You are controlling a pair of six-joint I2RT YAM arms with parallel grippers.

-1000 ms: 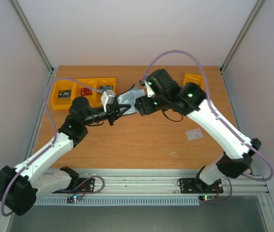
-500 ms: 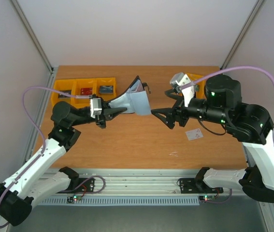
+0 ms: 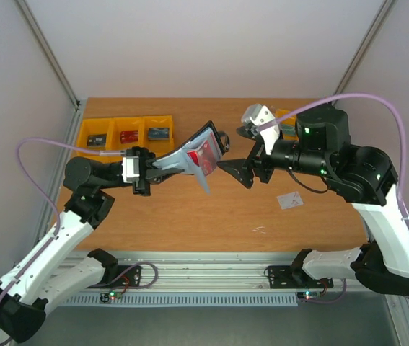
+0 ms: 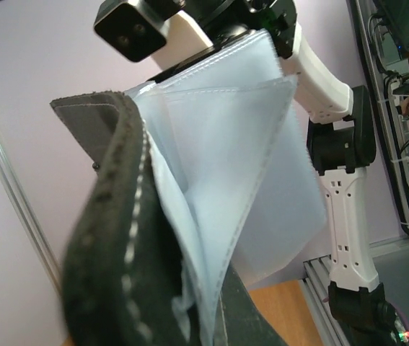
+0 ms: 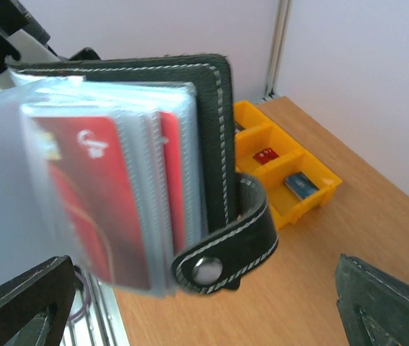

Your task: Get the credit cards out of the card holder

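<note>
The flat black bi-fold card holder point(image 3: 193, 153) is held open above the wooden surface point(image 3: 190, 216), clamped in the left gripper point(image 3: 162, 164). A bright red plastic card point(image 5: 96, 194) sits in its clear sleeves. Just right of the holder, the right gripper point(image 3: 233, 174) is spread wide and empty. Well right of the holder, a whitish plastic card point(image 3: 289, 200) lies on the surface. One card is judged removed, and the red one is yet to be extracted.

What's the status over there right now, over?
Left fingers clamped on card holder, held aloft. Right fingers open, facing it. Red card in its sleeve. Nothing between.
</note>
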